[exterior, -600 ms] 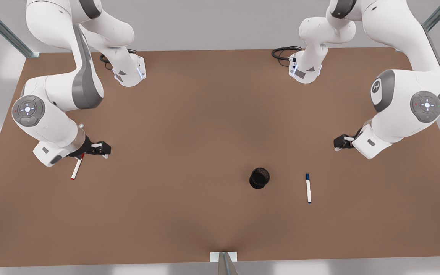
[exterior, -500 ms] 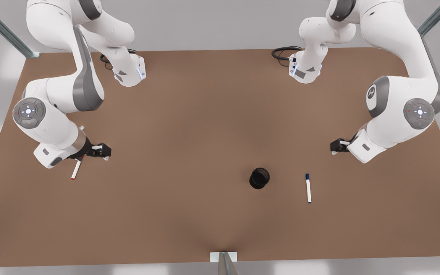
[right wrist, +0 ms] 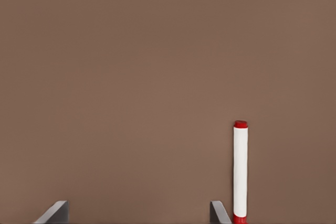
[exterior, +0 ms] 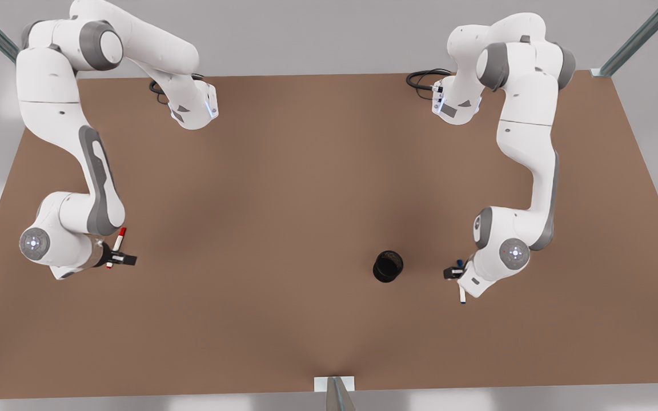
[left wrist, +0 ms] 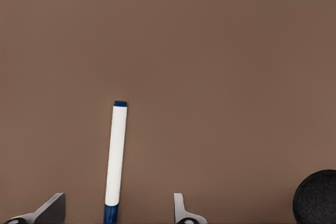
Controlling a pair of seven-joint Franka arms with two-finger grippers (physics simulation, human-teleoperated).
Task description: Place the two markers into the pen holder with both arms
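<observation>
The dark blue-capped marker lies flat on the brown table, between the spread fingers of my left gripper, which is open and low over it. In the front view this gripper is at the right, its arm covering part of the blue marker. The red-capped marker lies at the front view's left. My right gripper is open over its lower end. In the right wrist view the red marker lies just outside one finger, not between the two. The black pen holder stands upright near the blue marker.
Both arm bases stand at the table's far edge with black cables beside them. Metal frame posts rise at the near edge and the far corners. The pen holder's rim shows beside my left gripper.
Both arms have swung down and toward the near side. The left gripper moved from well behind the blue marker to right over it; the right gripper shifted over the red marker. Neither marker moved.
</observation>
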